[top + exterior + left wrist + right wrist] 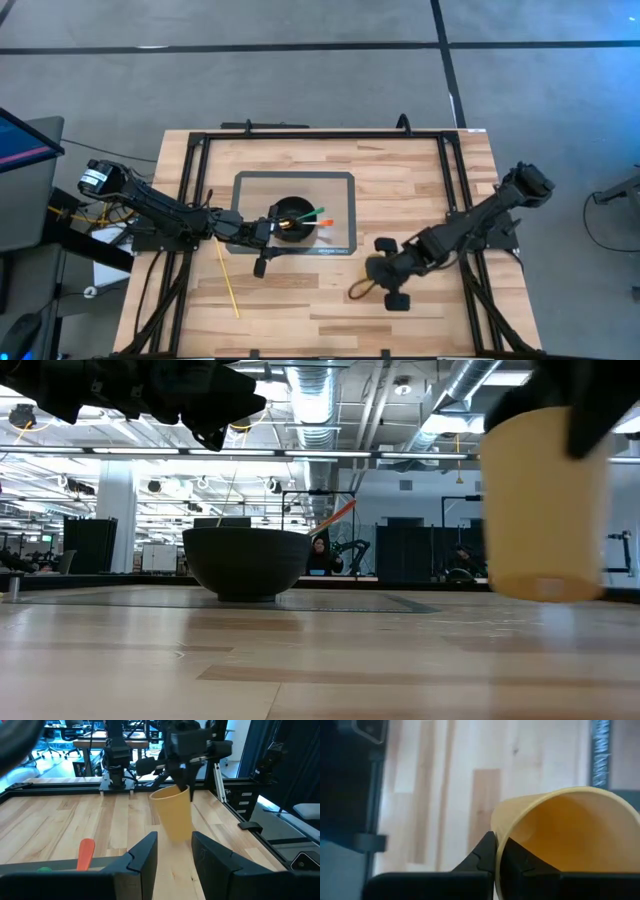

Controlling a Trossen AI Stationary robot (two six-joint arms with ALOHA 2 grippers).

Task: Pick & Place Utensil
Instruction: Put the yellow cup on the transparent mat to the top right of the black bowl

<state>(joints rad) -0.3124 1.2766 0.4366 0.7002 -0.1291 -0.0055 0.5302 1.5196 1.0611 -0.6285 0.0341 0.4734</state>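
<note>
Yellow cup (174, 813), pinched at its rim by the right gripper (497, 851), hangs above the counter's right half, largely hidden from overhead. The left gripper (172, 852), released, is at the bowl (292, 215) holding orange and green utensils (316, 219) mid-counter.

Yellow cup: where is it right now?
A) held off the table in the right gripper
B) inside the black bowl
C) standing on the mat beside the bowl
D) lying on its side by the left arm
A: the right gripper pinches the yellow cup by its rim, and the low view shows the cup hanging clear of the table.
</note>
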